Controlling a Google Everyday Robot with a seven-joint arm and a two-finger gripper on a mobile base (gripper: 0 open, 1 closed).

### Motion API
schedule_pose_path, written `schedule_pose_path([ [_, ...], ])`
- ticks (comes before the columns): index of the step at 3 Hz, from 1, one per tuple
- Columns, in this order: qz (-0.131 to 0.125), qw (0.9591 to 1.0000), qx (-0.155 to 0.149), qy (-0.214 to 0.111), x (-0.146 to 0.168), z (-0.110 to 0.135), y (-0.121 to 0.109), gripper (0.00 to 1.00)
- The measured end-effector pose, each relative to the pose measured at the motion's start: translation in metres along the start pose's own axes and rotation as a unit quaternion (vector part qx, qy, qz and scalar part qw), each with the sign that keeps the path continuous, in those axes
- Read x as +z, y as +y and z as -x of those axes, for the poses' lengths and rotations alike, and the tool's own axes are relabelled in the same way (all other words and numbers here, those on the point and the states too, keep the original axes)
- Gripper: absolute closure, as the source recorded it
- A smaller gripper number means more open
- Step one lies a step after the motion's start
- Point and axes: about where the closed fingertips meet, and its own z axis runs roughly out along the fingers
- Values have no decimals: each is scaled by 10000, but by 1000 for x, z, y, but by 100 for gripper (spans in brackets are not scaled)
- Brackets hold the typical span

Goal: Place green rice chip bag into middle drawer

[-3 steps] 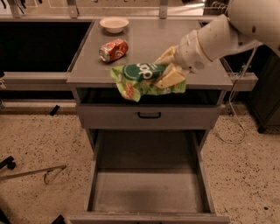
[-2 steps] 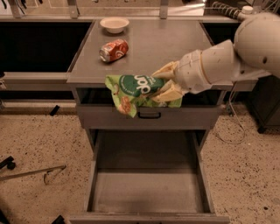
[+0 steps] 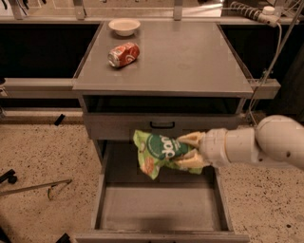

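The green rice chip bag (image 3: 159, 153) is light green with a dark-green logo patch and white lettering. My gripper (image 3: 186, 151) is shut on its right end, with yellowish fingers (image 3: 190, 139) above and below it. The white arm comes in from the right. The bag hangs in the air over the back part of the open middle drawer (image 3: 161, 206), a wide grey tray with a bare floor. The bag is just below the closed drawer front with the small black handle (image 3: 162, 125).
On the grey cabinet top (image 3: 190, 57) lie a red-orange soda can (image 3: 123, 54) on its side and a white bowl (image 3: 124, 26) at the back. A cable and power strip (image 3: 259, 13) run along the right. Speckled floor lies on both sides, with a metal tool (image 3: 35, 188) at the left.
The arm has carried the bag down from the cabinet top's front edge to a spot over the open drawer. The arm now reaches in lower from the right.
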Motion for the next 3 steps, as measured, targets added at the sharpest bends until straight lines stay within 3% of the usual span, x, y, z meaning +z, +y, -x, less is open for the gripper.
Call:
schedule_pose_path([
  [1, 309, 9994, 145, 82, 17, -18, 36, 100],
  [2, 309, 9994, 145, 81, 17, -18, 36, 100],
  [3, 397, 9986, 286, -188, 34, -40, 47, 100],
])
